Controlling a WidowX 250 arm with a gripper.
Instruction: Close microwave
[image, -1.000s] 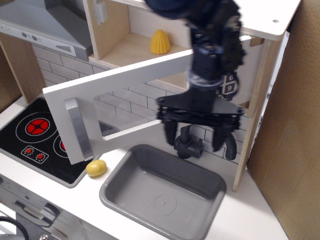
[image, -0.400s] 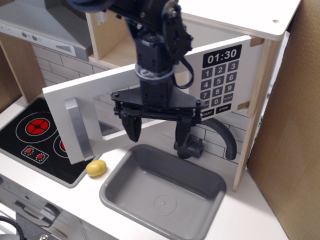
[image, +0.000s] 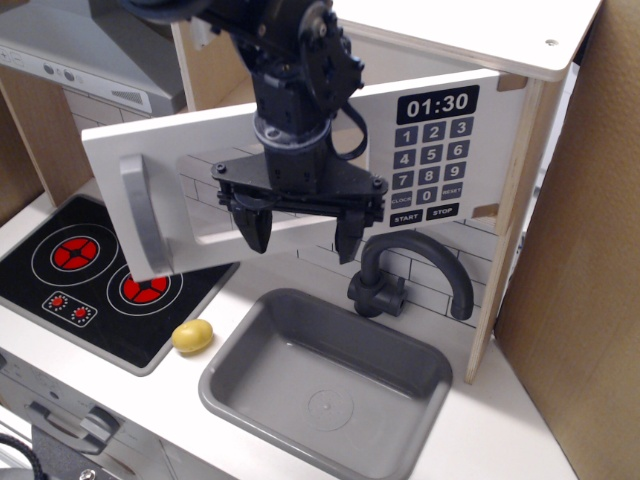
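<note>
**Ana:** Microwave (image: 300, 130), the toy one of pale wood with the wide white door, is sitting up on the shelf unit above the sink. What is changing there?

**Ben:** Its door is swinging inward. A moment ago it was standing further out, with the yellow corn cob showing inside; now the cob is hidden and the door is lying slightly nearer the cabinet front, though its left edge is still sticking out. I judge the closing only just begun.

**Ana:** Going from the left, what are you seeing?

**Ben:** The grey vertical bar handle (image: 143, 220), smooth and rounded, is standing at the door's free edge. Next is the clear rectangular window (image: 215, 200), showing printed brick tiles through it. Then the black jointed pincer (image: 300, 226) is pressing against the door face, having moved left and further back since earlier.

**Ana:** Is it holding anything?

**Ben:** No, its two fingers are spread wide and gripping nothing.

**Ana:** And further right?

**Ben:** The flat black keypad panel (image: 435, 155) is reading 01:30, beside a matt grey plastic sink (image: 330, 385) sunk in the white desk (image: 500, 440).
</note>
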